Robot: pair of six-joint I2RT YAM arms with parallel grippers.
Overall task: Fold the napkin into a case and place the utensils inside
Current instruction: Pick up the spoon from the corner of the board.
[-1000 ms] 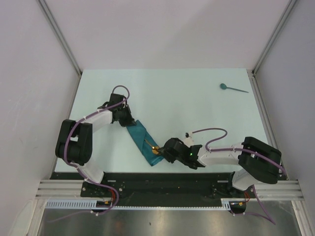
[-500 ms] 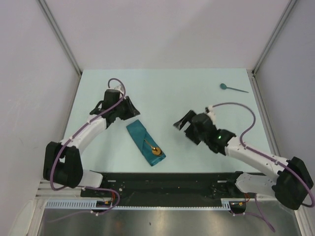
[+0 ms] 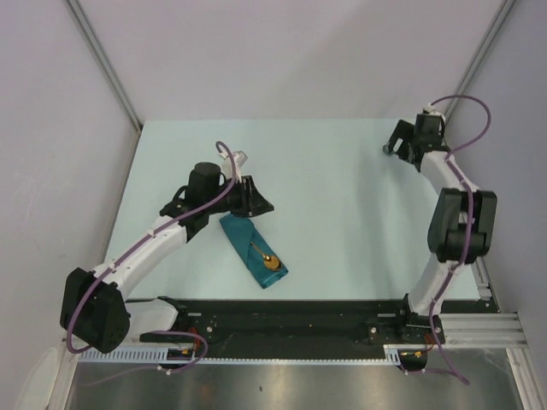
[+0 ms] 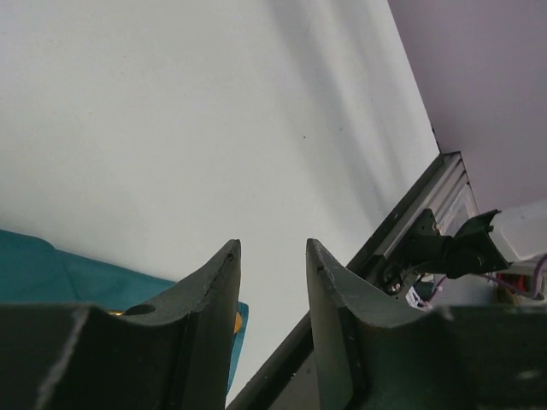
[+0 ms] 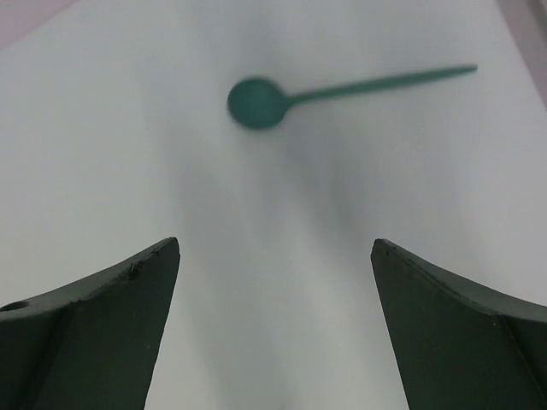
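The napkin lies folded as a narrow teal case (image 3: pixel 248 246), slanting toward the near edge. The gold spoon (image 3: pixel 270 262) rests on its near end with the bowl showing and the handle running into the fold. My left gripper (image 3: pixel 259 203) hovers just beyond the case's far end, open and empty; in the left wrist view its fingers (image 4: pixel 224 273) frame bare table, with the napkin (image 4: pixel 51 273) at lower left. My right gripper (image 5: pixel 273 246) stands wide open at the far right. The teal spoon (image 5: pixel 256 102) lies just ahead of it on the table, its handle pointing right.
The right arm (image 3: pixel 457 218) stretches along the table's right edge to the far right corner. Grey walls close in the sides and back. The black rail (image 4: pixel 402 248) of the arm bases runs along the near edge.
The right gripper let go of the gold spoon, opened wide and swung from the case to the far right corner over the teal spoon. The left gripper released the napkin, opened and shifted slightly right.
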